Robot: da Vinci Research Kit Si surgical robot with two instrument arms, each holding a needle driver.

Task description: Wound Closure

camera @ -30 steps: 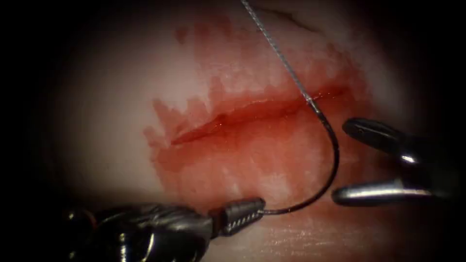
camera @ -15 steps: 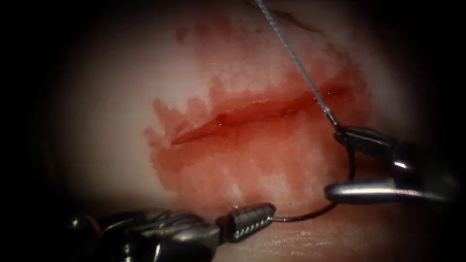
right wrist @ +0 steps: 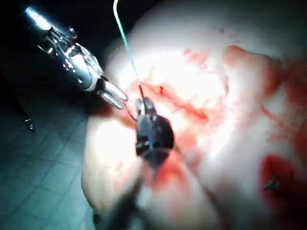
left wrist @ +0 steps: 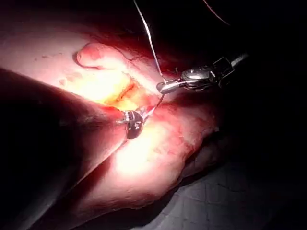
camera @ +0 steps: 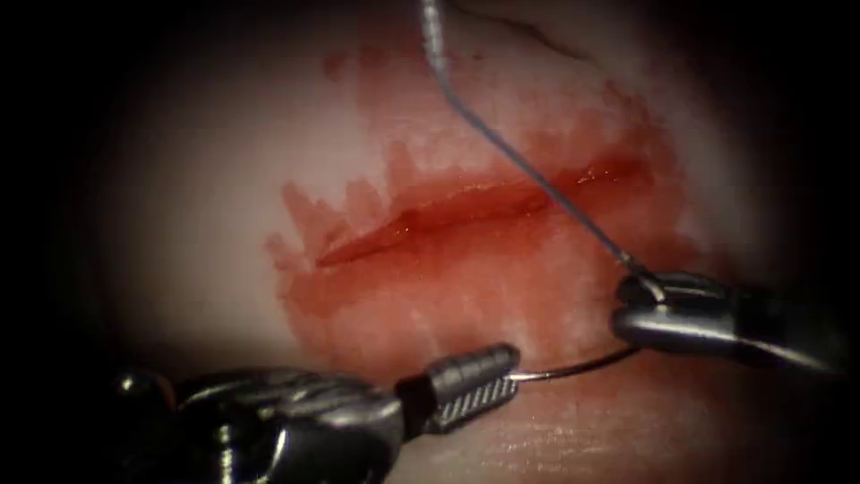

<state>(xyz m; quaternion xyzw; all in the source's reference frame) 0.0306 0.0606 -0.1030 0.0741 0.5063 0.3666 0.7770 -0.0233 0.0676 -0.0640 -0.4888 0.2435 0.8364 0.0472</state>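
Note:
The curved needle is held above the tissue, below the right end of the cut. My left tool is shut on the needle near its tip. My right tool is shut on it near the thread end. The thread runs from there up and left across the cut. The left wrist view has the left tool, the needle and the right tool. In the right wrist view the right tool meets the left tool under the thread.
Red fluid stains the tissue around and below the cut. In the left wrist view a dark gridded mat lies beyond the tissue's edge.
My right tool's jaws, open a second ago, have moved in and shut on the needle's thread end. The left tool has shifted slightly right. The thread now bends near the top.

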